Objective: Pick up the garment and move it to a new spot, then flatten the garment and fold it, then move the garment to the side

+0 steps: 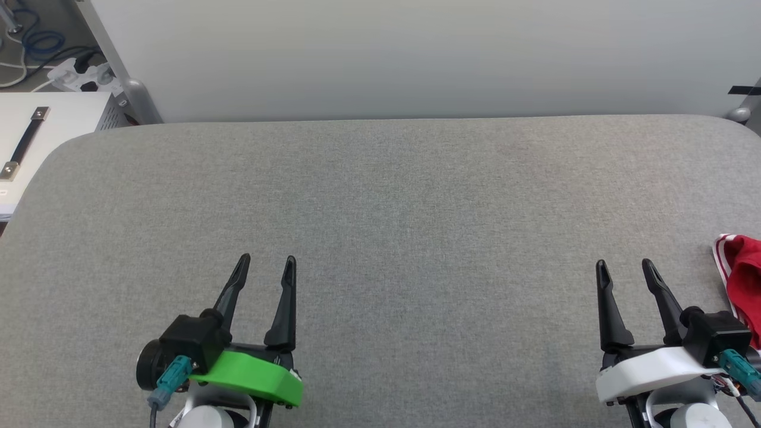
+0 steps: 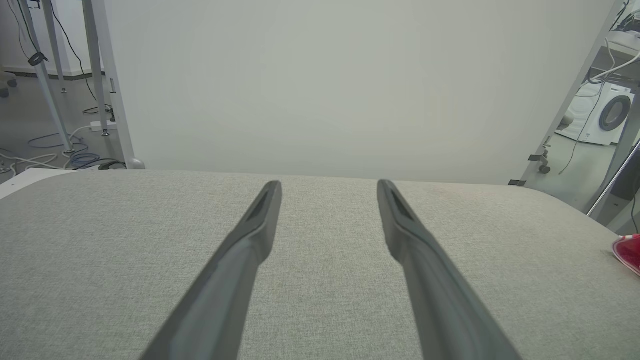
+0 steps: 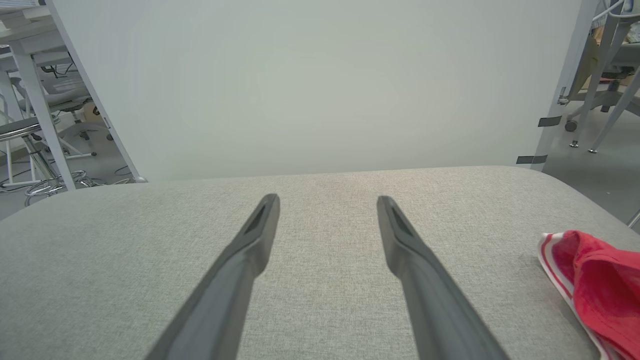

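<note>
The garment (image 1: 743,279) lies at the right edge of the grey padded table (image 1: 416,196), just right of the right gripper (image 1: 624,262) and apart from it. The head view cuts most of it off, leaving a bunched red fold with a red-and-white striped hem. In the right wrist view more red cloth shows at the lower right corner, but it also runs out of the picture. No lettering or sleeve can be made out. Both grippers hover low over the near side of the table with their fingers spread apart and nothing between them. The left gripper (image 1: 267,258) is well apart from the garment. A plain white panel (image 1: 416,53) stands behind the table.
</note>
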### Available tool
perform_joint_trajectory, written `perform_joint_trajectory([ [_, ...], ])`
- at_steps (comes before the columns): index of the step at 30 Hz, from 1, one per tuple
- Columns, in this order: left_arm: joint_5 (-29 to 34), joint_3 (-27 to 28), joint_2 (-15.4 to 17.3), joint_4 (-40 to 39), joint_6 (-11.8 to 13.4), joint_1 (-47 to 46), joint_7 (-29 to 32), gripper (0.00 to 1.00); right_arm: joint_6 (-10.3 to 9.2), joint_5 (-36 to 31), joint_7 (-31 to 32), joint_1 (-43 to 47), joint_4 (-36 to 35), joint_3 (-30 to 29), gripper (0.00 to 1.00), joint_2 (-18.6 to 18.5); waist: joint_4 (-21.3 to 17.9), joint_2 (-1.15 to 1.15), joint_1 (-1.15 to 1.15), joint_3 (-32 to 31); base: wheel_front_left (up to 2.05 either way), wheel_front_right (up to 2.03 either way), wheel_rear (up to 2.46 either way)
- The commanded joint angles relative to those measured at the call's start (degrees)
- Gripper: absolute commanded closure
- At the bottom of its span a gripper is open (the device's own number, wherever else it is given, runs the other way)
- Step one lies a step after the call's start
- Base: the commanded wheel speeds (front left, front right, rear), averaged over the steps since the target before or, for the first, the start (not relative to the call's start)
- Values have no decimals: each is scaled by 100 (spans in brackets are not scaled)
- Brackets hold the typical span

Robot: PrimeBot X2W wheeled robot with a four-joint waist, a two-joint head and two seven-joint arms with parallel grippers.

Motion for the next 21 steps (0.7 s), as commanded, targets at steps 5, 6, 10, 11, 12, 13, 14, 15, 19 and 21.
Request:
perform_joint_trajectory([
  [5, -9, 10, -42, 8, -18, 49, -33, 0, -6, -30, -52, -76, 36, 31, 0, 32, -19, 0, 0, -29, 0, 0, 0],
  [6, -5, 9, -43, 8, -18, 51, -33, 0, -6, -29, -55, -77, 40, 29, 0, 34, -21, 0, 0, -39, 0, 0, 0],
  [10, 0, 9, -44, 15, -18, 59, -33, 0, -6, -27, -61, -70, 55, 29, 0, 40, -28, 0, 0, -73, 0, 0, 0],
  [11, 0, 9, -44, 17, -18, 62, -33, 0, -6, -27, -61, -67, 58, 34, 0, 41, -30, 0, 0, -81, 0, 0, 0],
  [12, 0, 8, -45, 20, -18, 65, -33, 0, -6, -27, -61, -62, 61, 39, 0, 42, -30, 0, 0, -89, 0, 0, 0],
  [13, 0, 7, -45, 25, -18, 70, -33, 0, -6, -26, -61, -57, 65, 43, 0, 44, -31, 0, 0, -99, 0, 0, 0],
  [14, -3, 7, -45, 30, -18, 75, -33, 0, -6, -24, -61, -54, 70, 46, 0, 46, -32, 0, 0, -107, 0, 0, 0],
  [15, -7, 6, -45, 32, -18, 79, -33, 0, -6, -23, -61, -52, 74, 48, 0, 47, -34, 0, 0, -112, 0, 0, 0],
  [19, -31, -1, -46, 30, -18, 87, -33, 0, -6, -19, -58, -55, 81, 65, 0, 53, -40, 0, 0, -115, 0, 0, 0],
  [21, -44, -2, -46, 30, -18, 79, -33, 0, -6, -17, -58, -62, 84, 70, 0, 55, -44, 0, 0, -111, 0, 0, 0],
])
